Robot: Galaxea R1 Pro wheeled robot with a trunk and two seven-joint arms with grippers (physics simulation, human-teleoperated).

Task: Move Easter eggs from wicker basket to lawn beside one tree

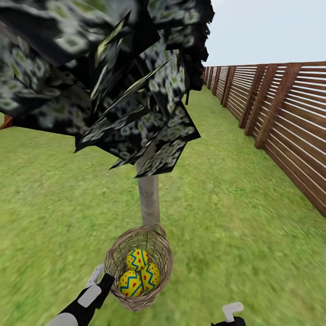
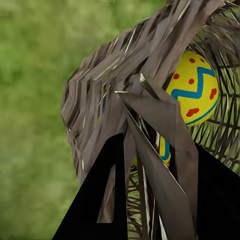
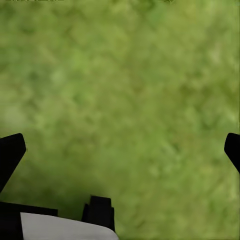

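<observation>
1. Basket (image 1: pixel 138 267) held up off the lawn (image 1: pixel 54 203) by left claw (image 1: pixel 105 281), just in front of the tree (image 1: pixel 148 199) trunk in head view; tilted toward the camera.
2. All 3 eggs (image 1: pixel 138 272) inside the basket, touching each other; none on the grass. Eggs seen thru the weave in left wrist view.
3. Left claw clenched on the basket rim/wall, wicker between the fingers (image 2: pixel 95 200).
4. Right claw (image 3: pixel 120 150) released, spread wide, nothing in it, pointing at bare grass; low at right in head view, apart from the basket.
5. Fence (image 1: pixel 280 117) along the right, well apart.
6. Progress, as judged: basket brought near a tree, but 0 of 3 eggs out. Left to do: lift out each egg, set all 3 on grass by this trunk.
</observation>
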